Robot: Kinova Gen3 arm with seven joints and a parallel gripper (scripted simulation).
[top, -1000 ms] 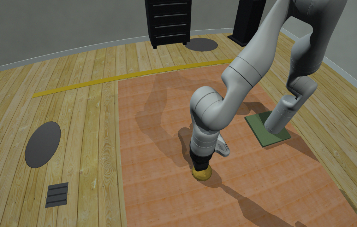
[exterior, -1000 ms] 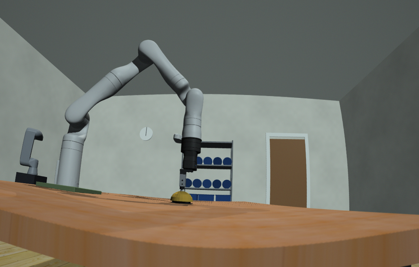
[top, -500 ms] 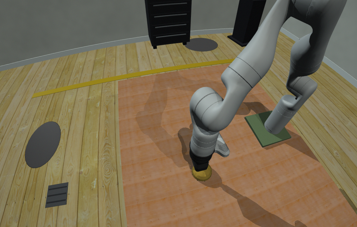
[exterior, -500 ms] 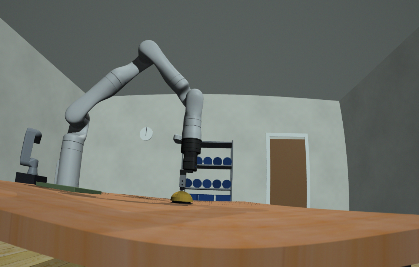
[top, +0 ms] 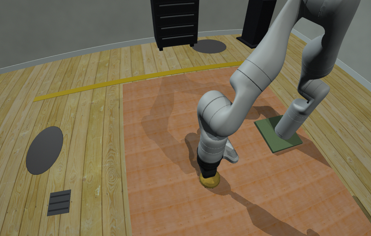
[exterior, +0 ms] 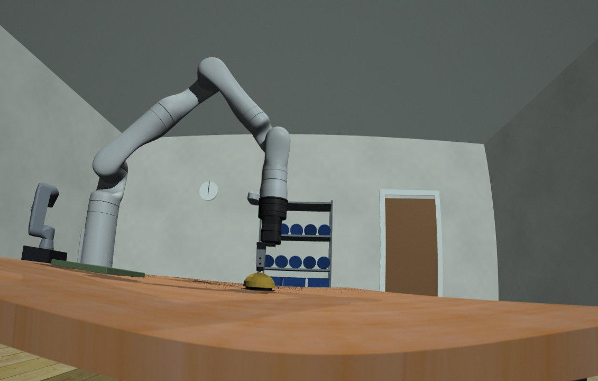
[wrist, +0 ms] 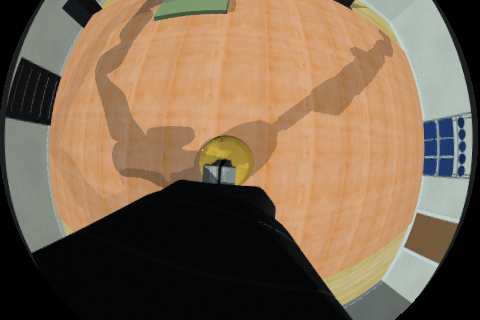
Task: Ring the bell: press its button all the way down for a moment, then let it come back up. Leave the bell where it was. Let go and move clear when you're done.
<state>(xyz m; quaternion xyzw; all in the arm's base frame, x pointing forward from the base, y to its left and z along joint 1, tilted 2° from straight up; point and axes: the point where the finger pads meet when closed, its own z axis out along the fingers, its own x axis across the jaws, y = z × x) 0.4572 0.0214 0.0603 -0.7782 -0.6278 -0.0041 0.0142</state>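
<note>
Two fingers pressed together form a single narrow grey tip on the gripper (exterior: 260, 265), with nothing held between them. That tip points straight down and meets the crown of the bell (exterior: 258, 282) (its button is hidden under the fingers, so how far it is pressed cannot be told). One bell is in sight: a low, smooth yellow dome with a dark rim, round from above (top: 209, 180) and sitting flat on the table (exterior: 291, 326). It lies near the middle of the tabletop's width, closer to the long edge opposite the arm's mount than to the mount itself. In the wrist view the grey fingertips cover the middle of the dome (wrist: 227, 151).

One arm (exterior: 149, 124) of matte grey rounded segments ends in a black ribbed wrist above the fingers. It rises from a flat green square plate (top: 261, 125) near one long edge. Orange-brown wood grain with square corners makes up the tabletop.
</note>
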